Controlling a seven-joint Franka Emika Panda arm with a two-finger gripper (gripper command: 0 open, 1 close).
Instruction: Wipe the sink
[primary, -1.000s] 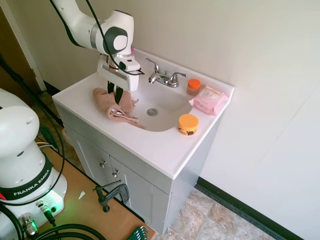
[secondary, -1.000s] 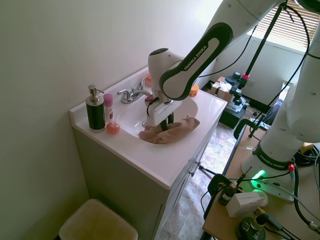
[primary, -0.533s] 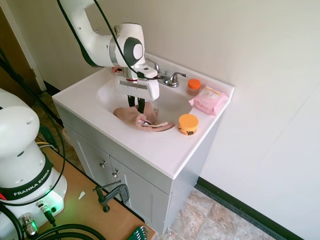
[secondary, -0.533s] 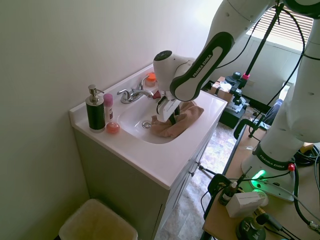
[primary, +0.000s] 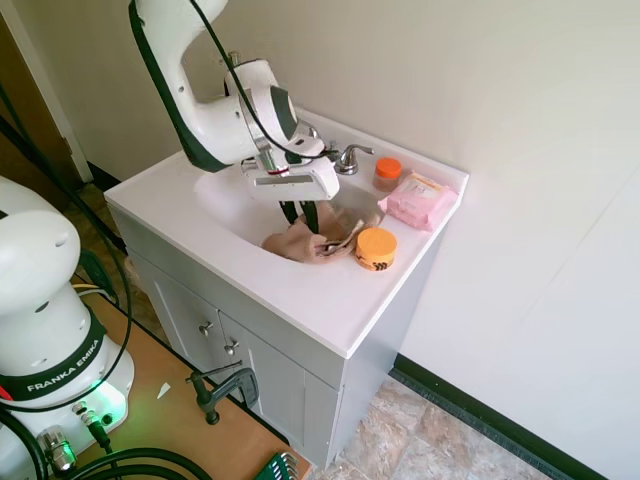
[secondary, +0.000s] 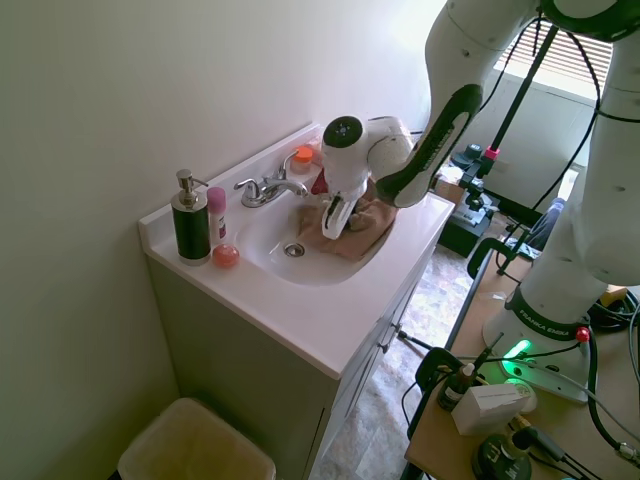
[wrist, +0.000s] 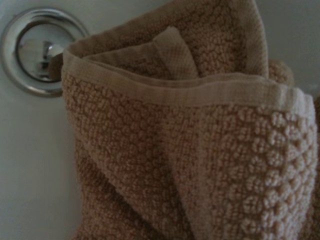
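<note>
First exterior view: wide oval glossy white sink (primary: 228, 196), moulded into a white vanity top, sits centre-left of the frame; chrome two-handle faucet (primary: 345, 158) at its far rim. Two-finger gripper (primary: 303, 215) points down into the basin's right part, dark fingers clenched on a crumpled tan terry cloth (primary: 305, 241) lying against the basin wall. Round orange-lidded jar (primary: 376, 248) just beside the cloth on the rim.

Second exterior view: sink fills mid-frame, small round metal drain (secondary: 294, 249) bare, cloth right of it under the gripper. Finger gap hard to read here.

Wrist view: cloth's folded hem fills the frame; drain at upper left, partly overlapped by the cloth's edge.
</note>
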